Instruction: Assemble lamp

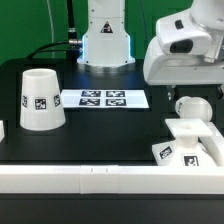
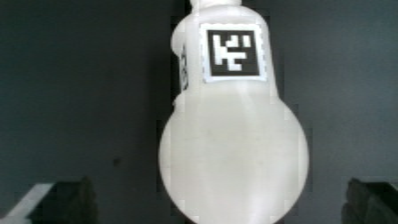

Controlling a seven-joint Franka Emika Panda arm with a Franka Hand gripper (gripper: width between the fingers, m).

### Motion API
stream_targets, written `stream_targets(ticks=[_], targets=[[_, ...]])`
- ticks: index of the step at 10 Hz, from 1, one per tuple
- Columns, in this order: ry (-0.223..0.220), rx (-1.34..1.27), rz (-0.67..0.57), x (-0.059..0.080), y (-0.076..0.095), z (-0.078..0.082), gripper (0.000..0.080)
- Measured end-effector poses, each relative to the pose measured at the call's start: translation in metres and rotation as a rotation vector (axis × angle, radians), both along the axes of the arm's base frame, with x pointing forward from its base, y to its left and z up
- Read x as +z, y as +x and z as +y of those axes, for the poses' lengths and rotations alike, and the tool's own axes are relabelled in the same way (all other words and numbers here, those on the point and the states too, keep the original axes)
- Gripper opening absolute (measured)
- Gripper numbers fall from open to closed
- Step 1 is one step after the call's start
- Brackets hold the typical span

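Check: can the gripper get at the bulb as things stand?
Probably yes. The bulb lies uncovered right under the gripper, and the open fingers stand wider apart than it. The base sits close by in the exterior view, though, and may crowd one side.

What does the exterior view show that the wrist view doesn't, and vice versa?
Exterior only: the shade, marker board, base, front rail and the arm. Wrist only: the tag on the neck of the bulb, and the gripper open, fingertips wide of the bulb. Both: the bulb on the black table.
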State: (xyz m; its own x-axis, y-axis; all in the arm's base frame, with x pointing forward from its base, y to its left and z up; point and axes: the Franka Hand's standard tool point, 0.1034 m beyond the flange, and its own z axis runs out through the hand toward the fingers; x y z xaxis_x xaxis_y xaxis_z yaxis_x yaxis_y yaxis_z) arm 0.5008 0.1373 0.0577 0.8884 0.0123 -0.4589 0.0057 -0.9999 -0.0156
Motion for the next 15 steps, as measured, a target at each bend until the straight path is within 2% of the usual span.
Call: stream_targets(ticks=[1,2,4,5,7,8,14,15], targets=[[-0.003,0.000,0.035,-0.004,-0.002,0.000,0.0698],[-0.012,0.004,0.121,-0.007,-0.010,-0.001,0.0698],[-0.014,0.006,0.220,-0.020,-0.012,0.002,0.0698],[-0.019,0.009,0.304,-0.020,-0.019,0.001,0.0698],[-0.024,0.017,0.414,-0.026,-0.018,0.002,0.0698],[-0.019,0.015,0.380,-0.029,-0.011,0.005,0.0698],[-0.022,0.007,0.363,-0.047,-0.019,0.002,0.0698],[-0.029,-0.002,0.367,-0.049,-0.021,0.002,0.0670]])
